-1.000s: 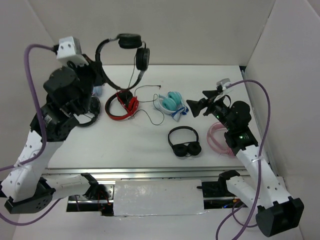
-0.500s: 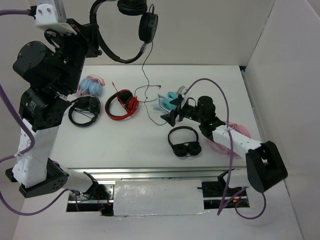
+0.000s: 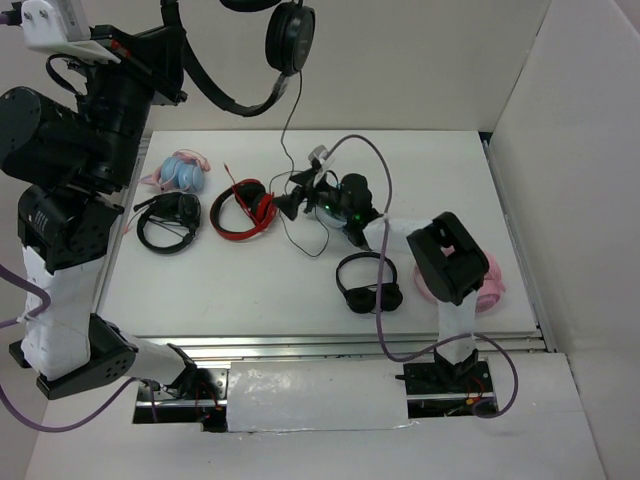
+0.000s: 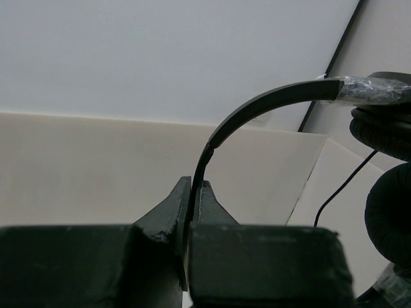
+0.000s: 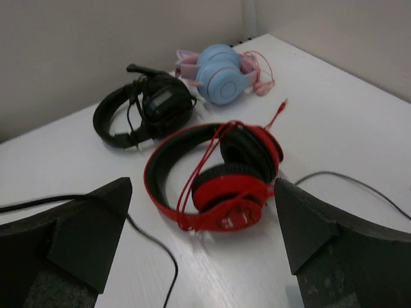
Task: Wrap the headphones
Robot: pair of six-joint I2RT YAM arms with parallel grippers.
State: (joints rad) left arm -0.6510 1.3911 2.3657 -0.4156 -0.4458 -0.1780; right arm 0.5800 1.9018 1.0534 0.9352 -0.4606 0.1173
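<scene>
The black slim-band headphones [image 3: 225,98] hang high above the table's back left, one earcup [image 3: 290,24] uppermost. My left gripper [image 3: 172,40] is shut on the thin headband [image 4: 257,109], which runs out from between the closed jaws; an earcup [image 4: 392,212] shows at the right. The thin black cable [image 3: 286,130] drops from the earcup to the table and loops there [image 3: 312,243]. My right gripper [image 3: 290,200] is open and empty, low over the table beside the cable. In the right wrist view its gripper [image 5: 202,192] faces the red headphones, with the cable [image 5: 157,247] by the left finger.
Red headphones [image 3: 243,210] lie left of the right gripper and show in its wrist view [image 5: 218,176]. A black mic headset [image 3: 168,220] and a light blue pair [image 3: 182,170] lie farther left. A black padded pair [image 3: 368,285] and a pink pair [image 3: 492,275] lie near the right arm. White walls enclose the table.
My left arm has lifted the headphones higher, pulling the cable up. My right arm has swung left across the table, from the right side to the cable beside the red headphones.
</scene>
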